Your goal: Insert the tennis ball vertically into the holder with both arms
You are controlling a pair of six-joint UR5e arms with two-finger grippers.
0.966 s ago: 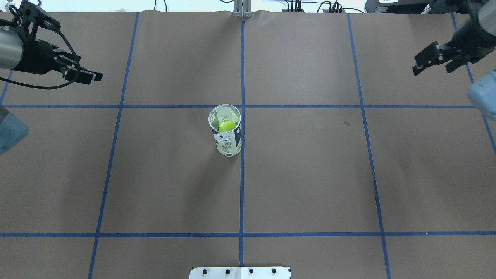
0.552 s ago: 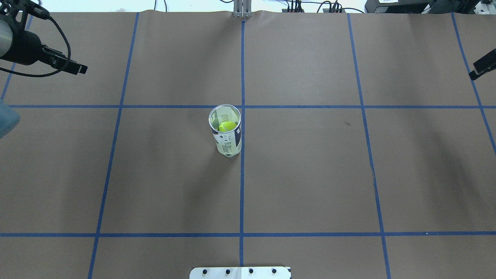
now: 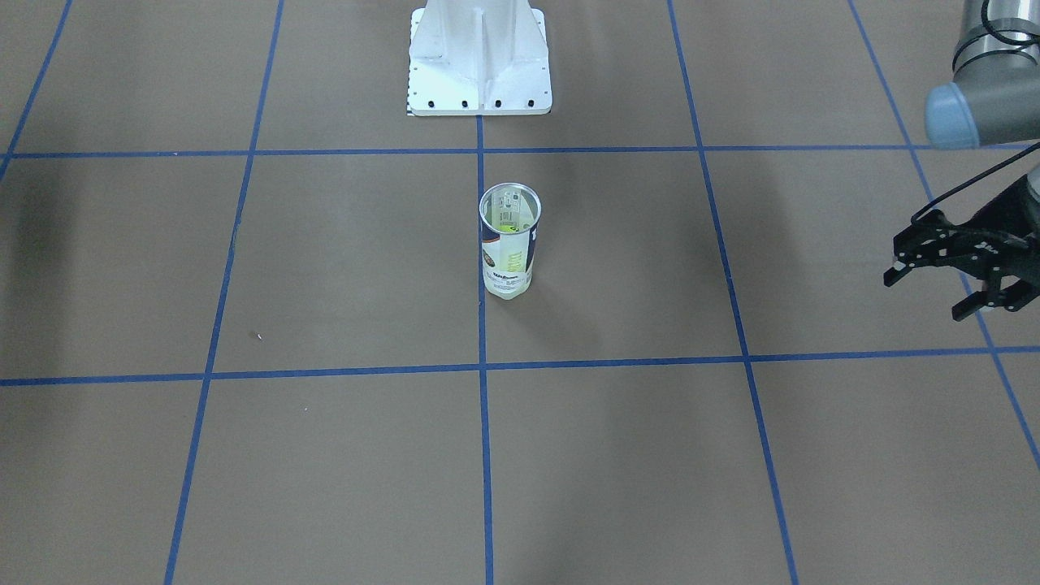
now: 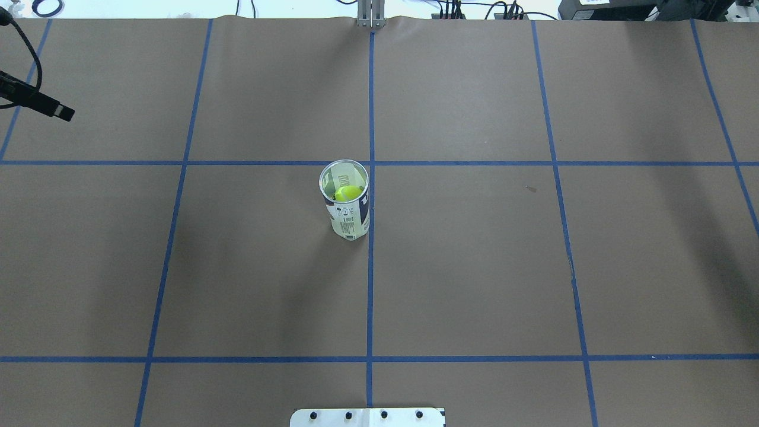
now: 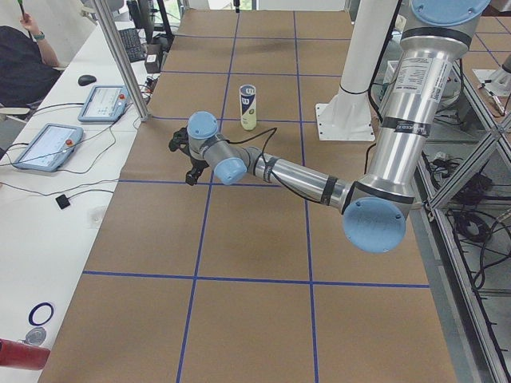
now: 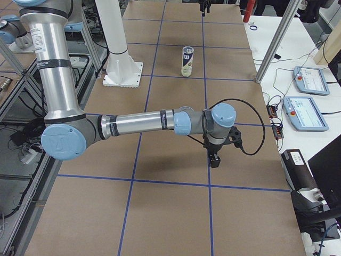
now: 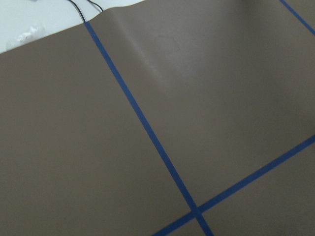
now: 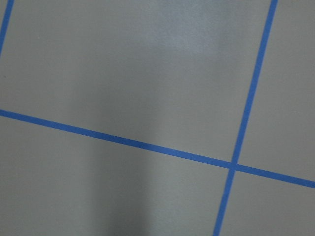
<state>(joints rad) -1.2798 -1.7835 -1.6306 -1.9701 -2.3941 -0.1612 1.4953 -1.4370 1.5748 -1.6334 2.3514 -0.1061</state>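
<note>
The holder (image 4: 347,209), a clear tube with a navy-and-white label and metal rim, stands upright near the table's middle; it also shows in the front view (image 3: 509,252). A yellow-green tennis ball (image 4: 348,193) sits inside it. My left gripper (image 3: 928,296) is open and empty, far out to the holder's side; in the overhead view only one of its fingertips (image 4: 59,111) shows at the left edge. My right gripper (image 6: 213,158) shows mainly in the exterior right view, low over the table and far from the holder (image 6: 186,61); I cannot tell its state.
The white metal base (image 3: 479,85) stands behind the holder at the robot's side. Blue tape lines (image 4: 370,284) grid the brown table cover. Operator tablets (image 6: 309,80) and a metal post (image 6: 274,48) lie beyond the far table edge.
Both arms have drawn outward, away from the holder. The right gripper has left the overhead view and the left is nearly out of it. Holder and ball have not moved.
</note>
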